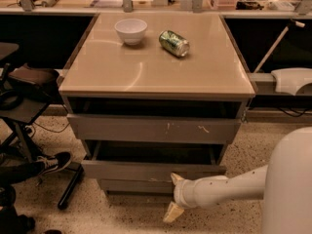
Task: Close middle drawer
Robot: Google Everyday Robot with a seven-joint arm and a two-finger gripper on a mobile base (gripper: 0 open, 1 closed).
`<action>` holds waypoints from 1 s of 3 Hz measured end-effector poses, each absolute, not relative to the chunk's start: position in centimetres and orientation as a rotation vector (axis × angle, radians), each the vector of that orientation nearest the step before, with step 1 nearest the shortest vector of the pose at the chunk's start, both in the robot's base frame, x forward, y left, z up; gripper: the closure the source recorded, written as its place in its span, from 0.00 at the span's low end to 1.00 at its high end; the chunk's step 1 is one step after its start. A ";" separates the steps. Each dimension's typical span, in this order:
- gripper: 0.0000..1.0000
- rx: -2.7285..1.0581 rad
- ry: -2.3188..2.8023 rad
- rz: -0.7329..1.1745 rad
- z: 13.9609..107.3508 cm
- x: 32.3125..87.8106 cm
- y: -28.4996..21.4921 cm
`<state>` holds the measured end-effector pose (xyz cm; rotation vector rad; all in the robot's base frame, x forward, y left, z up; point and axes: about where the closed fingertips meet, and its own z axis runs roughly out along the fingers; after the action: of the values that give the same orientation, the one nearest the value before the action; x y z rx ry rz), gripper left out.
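The gripper (174,195) sits low in front of the middle drawer (146,170). Whether its spread fingers (176,179) touch the panel cannot be told. The drawer's inside is dark and mostly hidden behind the scratched drawer front (154,129). On the table (146,77), the can (174,43) has an unreadable label.

We've got the gripper (174,195) low at the middle drawer (131,170) front, right of centre, jaws spread | open floor (126,213) before the panel gives us room | left: chair leg (70,188) and a shoe (54,162) crowd the corner | above: scratched drawer front (146,128) sits further back, so our drawer juts out beneath it
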<state>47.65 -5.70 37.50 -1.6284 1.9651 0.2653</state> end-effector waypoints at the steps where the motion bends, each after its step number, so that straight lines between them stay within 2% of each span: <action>1: 0.00 -1.637 1.966 0.254 37.3 50.6 -4.2; 2: 0.00 -1.637 1.966 0.254 37.3 50.6 -4.2; 3: 0.00 -1.647 1.964 0.243 37.1 53.0 -2.6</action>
<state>53.03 -2.64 37.11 -1.6471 1.9641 0.2428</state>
